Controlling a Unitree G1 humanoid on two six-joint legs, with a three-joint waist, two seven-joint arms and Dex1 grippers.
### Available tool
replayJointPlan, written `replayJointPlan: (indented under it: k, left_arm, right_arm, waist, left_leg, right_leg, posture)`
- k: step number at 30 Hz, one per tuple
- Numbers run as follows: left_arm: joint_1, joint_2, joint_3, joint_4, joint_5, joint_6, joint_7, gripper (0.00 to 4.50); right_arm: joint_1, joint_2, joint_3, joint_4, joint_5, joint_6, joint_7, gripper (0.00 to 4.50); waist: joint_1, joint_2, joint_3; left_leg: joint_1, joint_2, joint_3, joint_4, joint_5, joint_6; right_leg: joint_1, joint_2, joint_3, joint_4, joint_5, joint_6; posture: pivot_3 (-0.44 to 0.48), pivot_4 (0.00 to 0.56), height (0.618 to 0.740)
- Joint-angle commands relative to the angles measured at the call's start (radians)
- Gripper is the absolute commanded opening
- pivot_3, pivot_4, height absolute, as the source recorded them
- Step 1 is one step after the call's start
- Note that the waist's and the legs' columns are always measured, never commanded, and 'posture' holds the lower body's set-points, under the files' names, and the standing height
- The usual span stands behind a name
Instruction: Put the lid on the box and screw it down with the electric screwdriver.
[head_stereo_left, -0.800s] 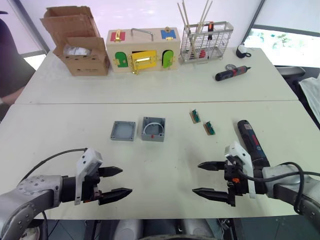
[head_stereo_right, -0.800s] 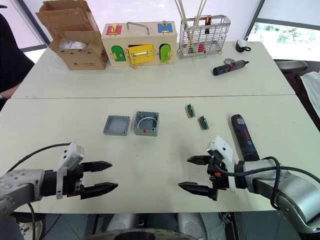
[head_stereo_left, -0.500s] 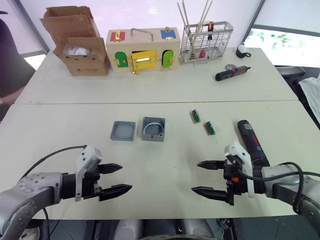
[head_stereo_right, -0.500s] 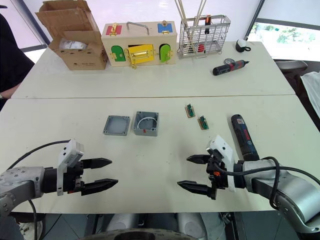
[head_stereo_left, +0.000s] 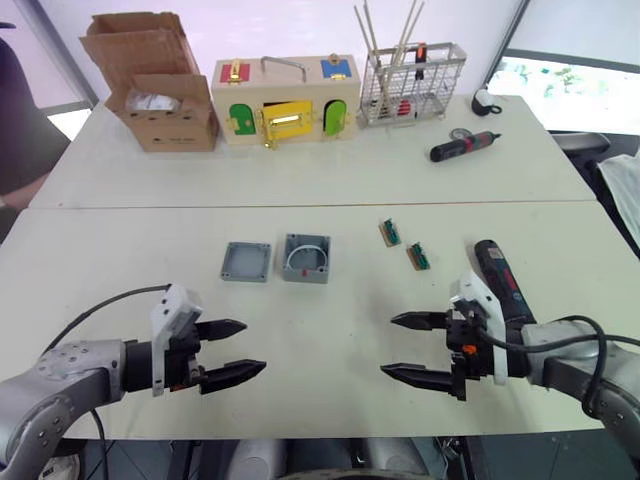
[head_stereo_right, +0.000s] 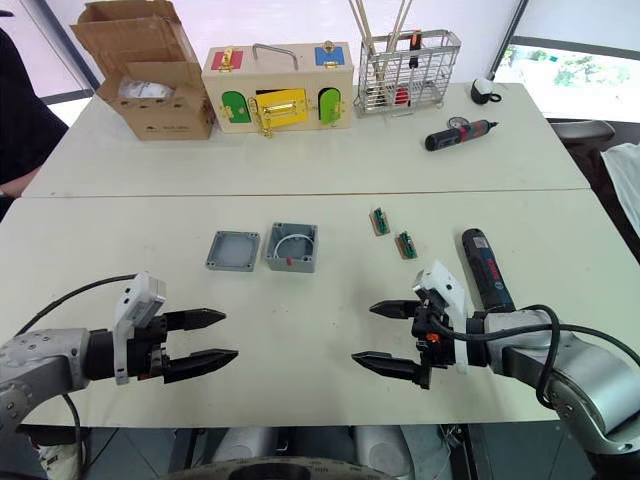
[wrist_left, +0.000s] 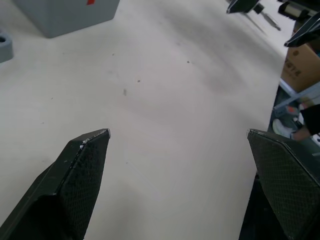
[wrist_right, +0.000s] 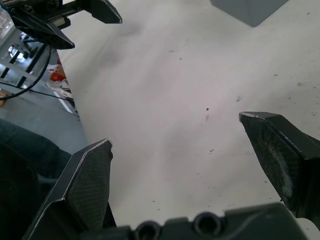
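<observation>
Two white tables sit pushed together in front of me, their seam running across the middle. On the near table, the lid lies flat with its hollow side up, and the box stands just beside it on the right, open, with a white wire loop inside. They are close but I cannot tell if they touch. Two small green circuit boards lie further right, and the electric screwdriver lies on its side near the right edge, just beyond my right wrist.

My left gripper hovers low over the bare tabletop near the front edge, fingers spread apart and holding nothing. My right gripper faces it from the other side, its fingers also spread wide and empty. Both sit well short of the lid and box.

On the far table stand a cardboard box with open flaps, a wooden box with coloured doors, a wire basket holding sticks, and a smaller black-and-red screwdriver
</observation>
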Motion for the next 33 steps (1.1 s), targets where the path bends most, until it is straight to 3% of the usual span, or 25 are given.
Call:
replayJointPlan:
  k: [1,4,6,10,13,17,25,33]
  left_arm:
    - [-0.031,0.022,-0.024,0.016,0.093,-0.023,0.050,4.50]
    - [-0.132,0.056,-0.065,0.077,0.178,-0.029,0.075,4.50]
    - [-0.201,0.106,-0.094,0.118,0.218,-0.060,0.015,4.50]
    - [-0.491,0.198,-0.224,0.219,0.249,-0.018,-0.122,4.50]
    - [-0.768,0.176,-0.398,0.322,0.343,-0.085,-0.273,4.50]
    - [-0.959,0.084,-0.571,0.438,0.464,-0.181,-0.389,4.50]
    - [-1.118,-0.128,-0.747,0.616,0.638,-0.319,-0.478,4.50]
    - [-1.124,-0.194,-0.780,0.745,0.753,-0.443,-0.513,4.50]
  right_arm:
    - [0.000,-0.009,-0.021,-0.028,0.018,0.005,0.003,4.48]
    - [-0.014,-0.013,-0.044,-0.036,0.059,0.050,-0.016,4.48]
    - [-0.042,-0.018,-0.053,-0.044,0.087,0.080,-0.033,4.48]
    - [-0.152,-0.004,-0.065,-0.046,0.170,0.141,-0.090,4.48]
    - [-0.234,0.006,-0.026,-0.064,0.171,0.163,-0.137,4.48]
    - [-0.269,0.015,0.019,-0.085,0.138,0.181,-0.198,4.48]
    - [-0.240,0.070,0.043,-0.081,0.107,0.160,-0.265,4.48]
    - [-0.212,0.098,0.029,-0.110,0.083,0.153,-0.320,4.48]
  waist:
    - [0.002,0.000,0.000]
    - [0.007,0.000,0.000]
    - [0.005,0.000,0.000]
    - [0.001,-0.001,0.000]
    - [0.004,-0.001,0.000]
    - [0.000,-0.001,0.000]
    - [0.000,-0.002,0.001]
    - [-0.002,-0.002,0.001]
  left_leg:
    - [0.000,0.000,0.000,0.000,0.000,0.000]
    - [0.000,0.000,0.000,0.001,0.000,0.000]
    - [0.000,0.000,0.000,0.002,0.000,0.000]
    - [-0.001,0.000,-0.001,0.002,0.000,0.000]
    - [-0.002,-0.001,-0.002,0.002,0.000,0.000]
    - [-0.004,-0.001,-0.001,0.002,-0.001,0.001]
    - [-0.005,-0.001,-0.001,0.004,-0.001,0.002]
    - [-0.005,-0.001,-0.001,0.004,-0.001,0.002]
  right_leg:
    - [0.000,0.000,0.000,0.000,0.000,0.000]
    - [0.001,0.000,0.000,0.000,0.000,0.000]
    - [0.001,0.000,-0.001,0.000,0.000,0.000]
    - [-0.001,0.001,-0.001,0.001,0.000,0.000]
    - [-0.001,0.001,-0.003,0.001,0.000,0.000]
    - [-0.003,0.001,-0.003,0.001,0.000,0.000]
    - [-0.004,0.002,-0.002,0.003,0.000,0.001]
    - [-0.006,0.003,-0.002,0.005,0.000,0.001]
  posture:
    - [0.000,0.150,0.740]
    - [0.000,0.150,0.740]
    - [0.000,0.150,0.740]
    - [0.000,0.150,0.740]
    - [0.000,0.150,0.740]
    - [0.000,0.150,0.740]
    - [0.000,0.150,0.740]
    - [0.000,0.150,0.740]
